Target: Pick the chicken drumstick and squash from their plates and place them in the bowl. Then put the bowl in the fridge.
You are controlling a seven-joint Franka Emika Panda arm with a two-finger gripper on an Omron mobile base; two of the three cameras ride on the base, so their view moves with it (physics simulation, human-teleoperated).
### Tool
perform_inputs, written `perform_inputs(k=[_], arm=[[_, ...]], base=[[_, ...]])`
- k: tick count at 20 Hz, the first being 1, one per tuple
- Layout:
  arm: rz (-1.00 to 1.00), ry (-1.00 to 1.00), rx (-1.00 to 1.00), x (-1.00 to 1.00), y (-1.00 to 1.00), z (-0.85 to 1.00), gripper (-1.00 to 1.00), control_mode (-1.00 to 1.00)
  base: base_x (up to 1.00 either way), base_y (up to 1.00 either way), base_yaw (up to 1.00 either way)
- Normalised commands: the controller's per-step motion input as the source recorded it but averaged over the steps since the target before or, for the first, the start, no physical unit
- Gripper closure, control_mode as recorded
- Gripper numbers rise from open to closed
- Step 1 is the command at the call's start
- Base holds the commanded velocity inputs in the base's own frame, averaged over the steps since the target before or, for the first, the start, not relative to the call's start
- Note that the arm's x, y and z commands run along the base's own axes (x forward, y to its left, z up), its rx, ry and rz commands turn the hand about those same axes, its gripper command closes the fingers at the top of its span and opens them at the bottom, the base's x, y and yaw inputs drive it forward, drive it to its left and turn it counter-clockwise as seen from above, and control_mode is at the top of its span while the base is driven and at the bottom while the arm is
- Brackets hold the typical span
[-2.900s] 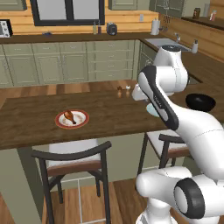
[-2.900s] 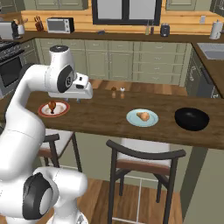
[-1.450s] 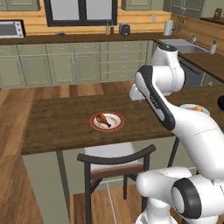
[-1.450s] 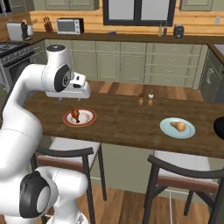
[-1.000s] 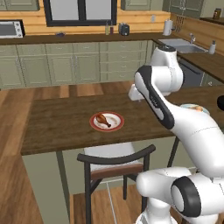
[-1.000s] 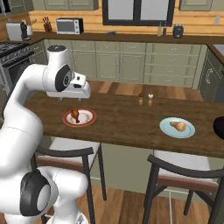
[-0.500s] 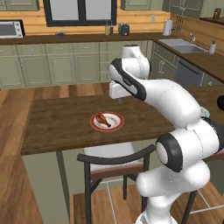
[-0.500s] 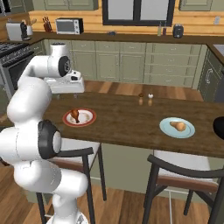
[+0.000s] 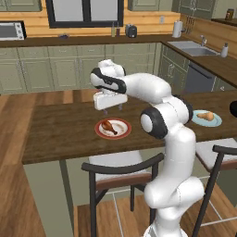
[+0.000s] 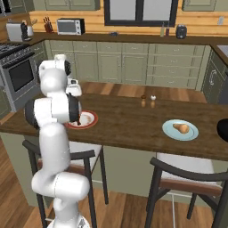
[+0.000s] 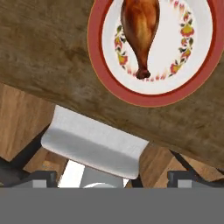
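While the gripper (image 9: 111, 108) hangs above the dark wooden counter (image 9: 60, 132) with its jaws spread wide and nothing between them, the drumstick (image 9: 108, 126) lies just below it on the red-rimmed plate (image 9: 113, 128). A chair (image 9: 121, 172) with a pale seat stands tucked under the counter edge right in front of that plate, and from the hand view its cushion (image 11: 94, 146) shows beneath the counter lip. Two small shakers (image 10: 148, 101) stand together further back on the counter, well apart from both plates. Off to the right, the pale blue plate (image 10: 180, 130) carries the squash (image 10: 181, 128), a tan-orange lump. Up close, the drumstick (image 11: 140, 27) is glossy golden-brown, thick at one end and narrowing to a small knob, lying inside the plate's (image 11: 198, 70) ring of painted fruit and leaves.
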Motion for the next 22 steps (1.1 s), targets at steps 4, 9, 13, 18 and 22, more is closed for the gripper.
perform_inputs(k=[4,9,13,18,22], arm=[[0.15,-0.12,0.03,0.45,0.03,-0.85,-1.0,-1.0],[0.08,-0.24,0.0,0.54,-0.1,-0.61,-1.0,-1.0],[0.12,-0.05,0.12,0.44,-0.19,-0.71,-1.0,-1.0],[0.09,-0.01,0.11,0.07,-0.03,-0.57,-1.0,-1.0],[0.05,-0.02,0.01,0.01,0.0,-0.48,-1.0,-1.0]], base=[[0.0,0.0,0.0],[0.0,0.0,0.0],[0.0,0.0,0.0],[0.0,0.0,0.0],[0.0,0.0,0.0]])
